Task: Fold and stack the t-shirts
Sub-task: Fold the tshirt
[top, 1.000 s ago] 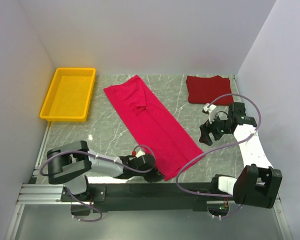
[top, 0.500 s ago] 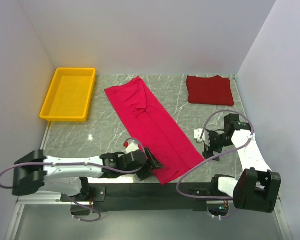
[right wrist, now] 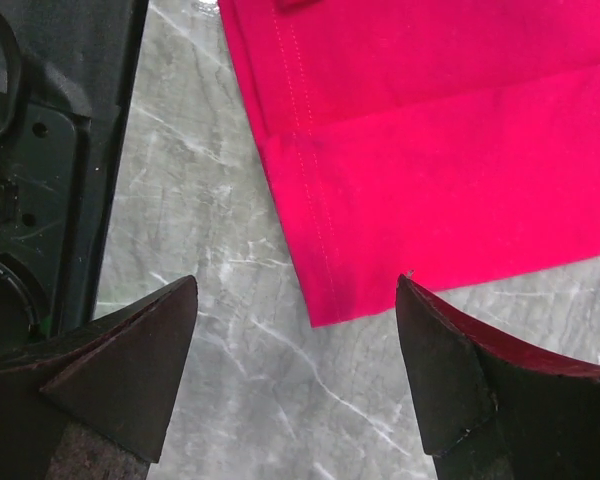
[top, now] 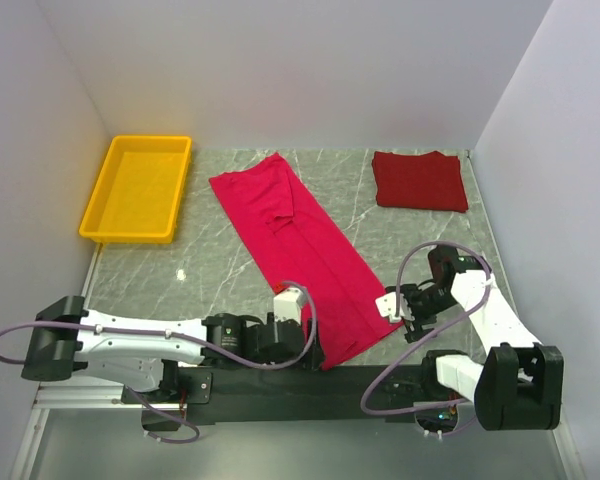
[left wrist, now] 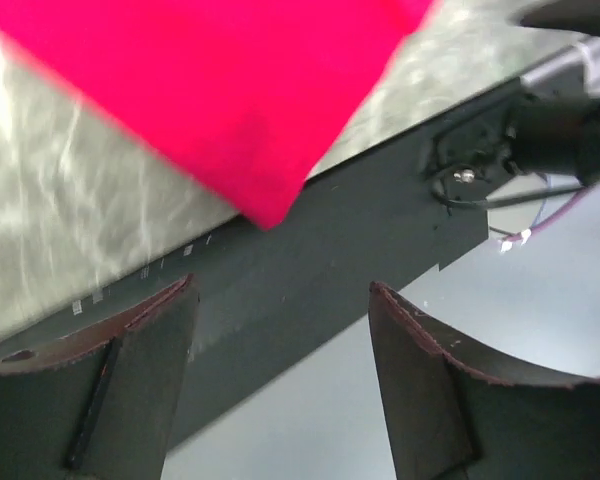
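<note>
Left gripper (left wrist: 280, 290), clamped before, now gapes empty by the crimson shirt's (top: 300, 240) six-o'clock corner. Right gripper (right wrist: 298, 285), spread, has come down at its four-o'clock corner. The left wrist view is blurred.

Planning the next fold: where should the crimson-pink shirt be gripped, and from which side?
Probably take the crimson-pink shirt at its near hem, one corner per gripper, coming from the near table edge. It lies flat as a long diagonal strip with that end closest to the arms; the open right gripper frames one corner.
</note>
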Controlling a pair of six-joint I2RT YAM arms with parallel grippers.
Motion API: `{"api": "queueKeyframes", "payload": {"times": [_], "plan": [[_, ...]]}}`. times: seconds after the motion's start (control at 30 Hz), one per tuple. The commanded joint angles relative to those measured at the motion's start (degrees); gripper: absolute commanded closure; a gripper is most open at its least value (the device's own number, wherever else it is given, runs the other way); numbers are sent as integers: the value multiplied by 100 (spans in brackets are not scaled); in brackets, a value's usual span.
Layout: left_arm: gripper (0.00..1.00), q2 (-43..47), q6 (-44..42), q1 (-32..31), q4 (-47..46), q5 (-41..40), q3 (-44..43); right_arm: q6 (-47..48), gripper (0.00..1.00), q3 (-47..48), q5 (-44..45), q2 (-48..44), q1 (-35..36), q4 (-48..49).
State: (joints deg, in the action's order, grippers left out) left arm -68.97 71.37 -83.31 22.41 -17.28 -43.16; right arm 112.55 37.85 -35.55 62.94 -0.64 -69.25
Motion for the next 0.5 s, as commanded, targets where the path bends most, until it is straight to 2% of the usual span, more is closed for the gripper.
{"api": "queueKeyframes", "payload": {"times": [0.0,0.07,0.1,0.17,0.23,0.37,0.43,0.47], "plan": [[26,172,-1536,-221,-382,-1048,-404,531,14,-23,-48,165,186,43],[26,610,-2327,-221,-1313,-1575,-12,339,14,-14,-57,219,231,96],[19,778,-2747,-204,-2467,-1716,183,259,15,3,-109,254,240,192],[14,1139,-3040,-20,-3634,-2077,737,75,15,56,-162,315,267,228],[13,1271,-3174,296,-4870,-1869,1010,-40,14,144,-268,394,275,255],[13,1491,-2936,903,-6315,-1350,1537,-330,14,285,-400,597,302,228],[12,1544,-3058,1184,-6084,-1025,1434,-374,15,285,-400,623,302,228],[12,1518,-3207,1272,-4942,-736,998,-348,15,276,-348,615,310,228]]}}
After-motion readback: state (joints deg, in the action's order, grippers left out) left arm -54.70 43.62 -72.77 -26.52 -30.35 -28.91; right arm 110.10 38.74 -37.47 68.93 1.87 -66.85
